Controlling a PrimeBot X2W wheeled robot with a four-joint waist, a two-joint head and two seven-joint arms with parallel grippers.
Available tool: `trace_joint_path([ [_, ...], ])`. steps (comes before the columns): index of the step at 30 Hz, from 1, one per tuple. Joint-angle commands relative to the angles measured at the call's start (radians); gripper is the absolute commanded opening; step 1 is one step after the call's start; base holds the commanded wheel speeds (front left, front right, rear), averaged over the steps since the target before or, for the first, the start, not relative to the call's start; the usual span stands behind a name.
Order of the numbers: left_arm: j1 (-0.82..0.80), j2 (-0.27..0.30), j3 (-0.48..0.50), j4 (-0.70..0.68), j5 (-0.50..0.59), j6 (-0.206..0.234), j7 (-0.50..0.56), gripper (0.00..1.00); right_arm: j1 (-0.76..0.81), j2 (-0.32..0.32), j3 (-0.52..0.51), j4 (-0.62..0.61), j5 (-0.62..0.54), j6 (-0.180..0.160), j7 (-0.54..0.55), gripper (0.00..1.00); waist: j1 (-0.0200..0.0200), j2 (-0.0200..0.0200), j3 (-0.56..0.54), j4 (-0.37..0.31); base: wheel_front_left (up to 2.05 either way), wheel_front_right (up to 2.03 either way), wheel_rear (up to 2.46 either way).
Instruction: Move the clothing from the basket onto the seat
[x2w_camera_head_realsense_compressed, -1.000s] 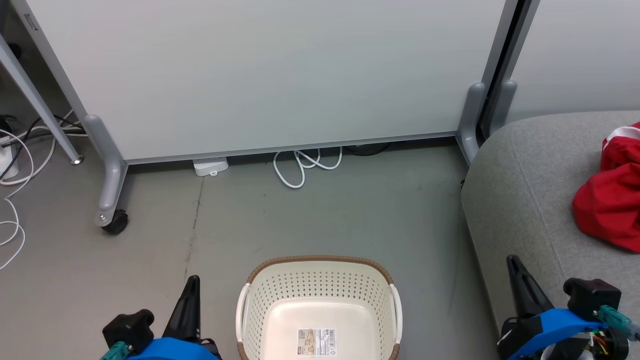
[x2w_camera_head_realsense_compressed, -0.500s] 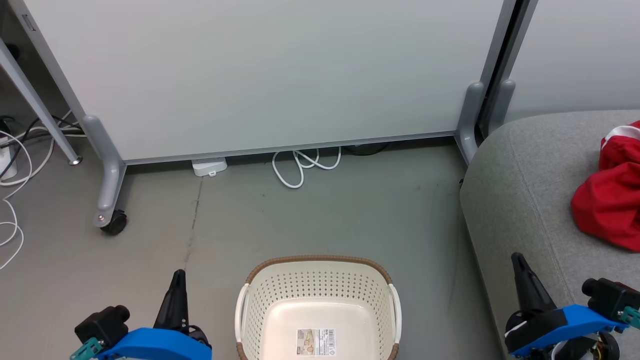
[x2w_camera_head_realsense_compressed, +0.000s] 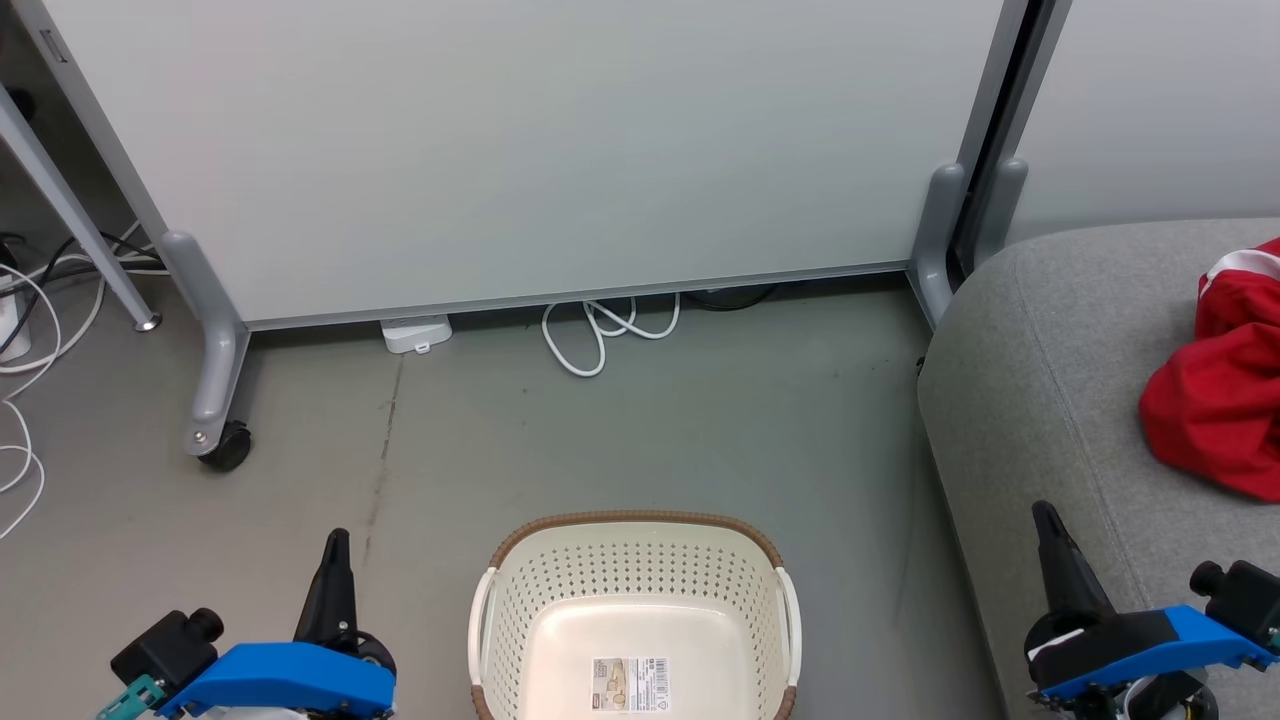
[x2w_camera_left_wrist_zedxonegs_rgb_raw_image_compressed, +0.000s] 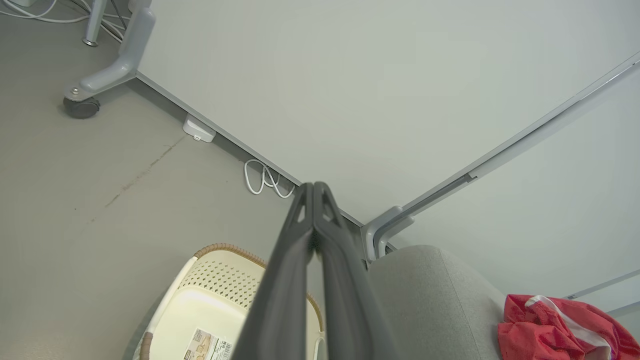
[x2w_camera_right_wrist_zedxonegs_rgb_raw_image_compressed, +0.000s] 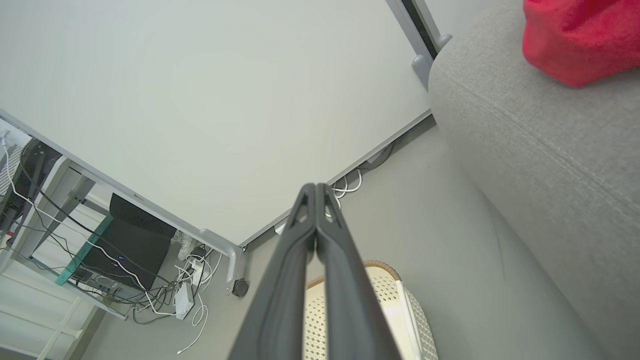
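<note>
Grey floor (x2w_camera_head_realsense_compressed: 640, 440) by a white partition (x2w_camera_head_realsense_compressed: 560, 150) holds the basket (x2w_camera_head_realsense_compressed: 635, 519) between the left tool (x2w_camera_head_realsense_compressed: 337, 542) and right tool (x2w_camera_head_realsense_compressed: 1046, 516), both pressed together. Red clothing (x2w_camera_head_realsense_compressed: 1215, 410) lies on the sofa (x2w_camera_head_realsense_compressed: 1030, 400).
</note>
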Motion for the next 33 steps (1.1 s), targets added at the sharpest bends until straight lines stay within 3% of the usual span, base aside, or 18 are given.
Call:
trace_joint_path([
  [1, -0.032, 0.0, 0.016, -0.019, -0.039, -0.001, 0.01, 0.0, -0.028, 0.0, -0.004, -0.017, 0.047, 0.0, 0.006, 0.0, -0.0001, -0.0001, 0.0, 0.0, 0.0, 0.0, 0.0],
  [33, -0.049, -0.017, 0.091, -0.062, -0.357, -0.002, 0.108, 0.0, -0.042, 0.001, -0.017, -0.025, 0.43, 0.0, 0.066, 0.0, -0.0001, -0.0001, 0.001, -0.008, 0.0, 0.0, 0.0],
])
